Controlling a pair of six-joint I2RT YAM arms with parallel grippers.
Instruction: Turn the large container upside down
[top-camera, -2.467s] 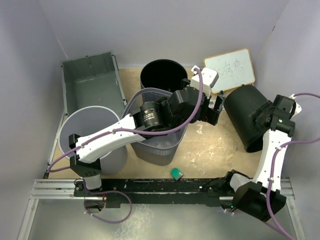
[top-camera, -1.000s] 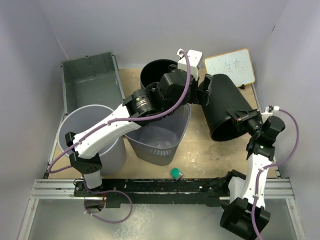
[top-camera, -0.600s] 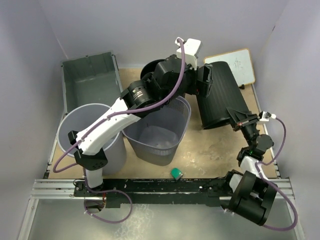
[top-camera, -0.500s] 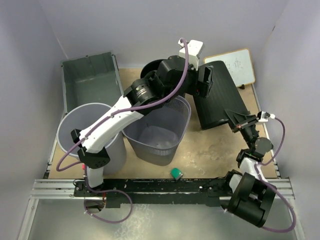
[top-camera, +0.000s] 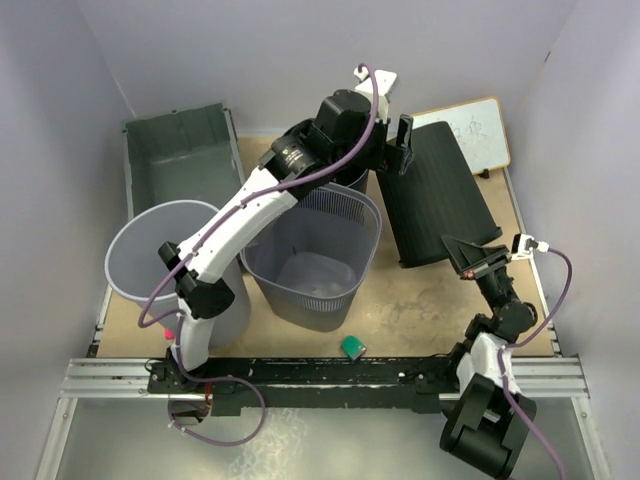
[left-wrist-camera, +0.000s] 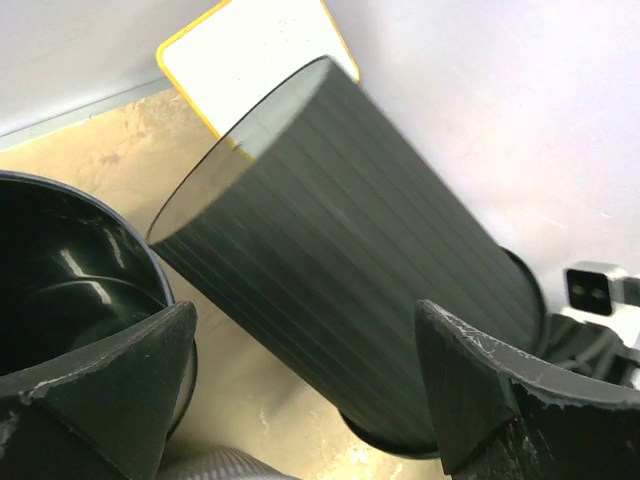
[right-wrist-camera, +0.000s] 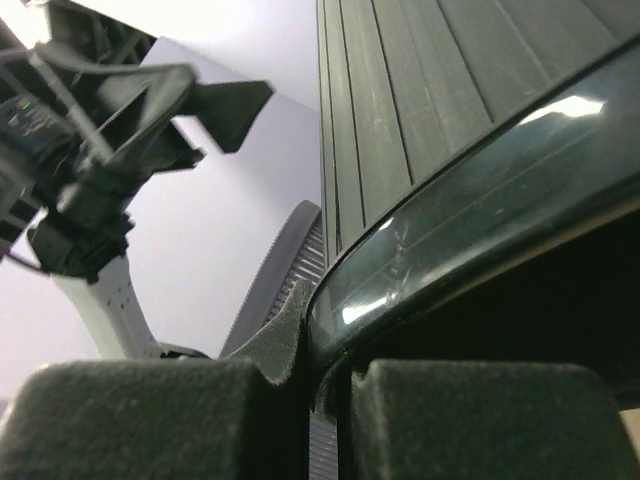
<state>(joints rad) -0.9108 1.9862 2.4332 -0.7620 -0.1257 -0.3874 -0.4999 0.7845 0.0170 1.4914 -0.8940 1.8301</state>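
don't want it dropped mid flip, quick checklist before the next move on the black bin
1. Right fingers pinching the black bin at its rim: ok.
2. Left fingers open, with the bin's base ahead of them: ok. Whether they touch it: cannot tell.
3. Bin upside down: not ok. It lies tilted, base toward the back wall.
4. Bin clear of the whiteboard: cannot tell. The base hides part of it.
5. Bin clear of the mesh basket: ok, apart in the top view.
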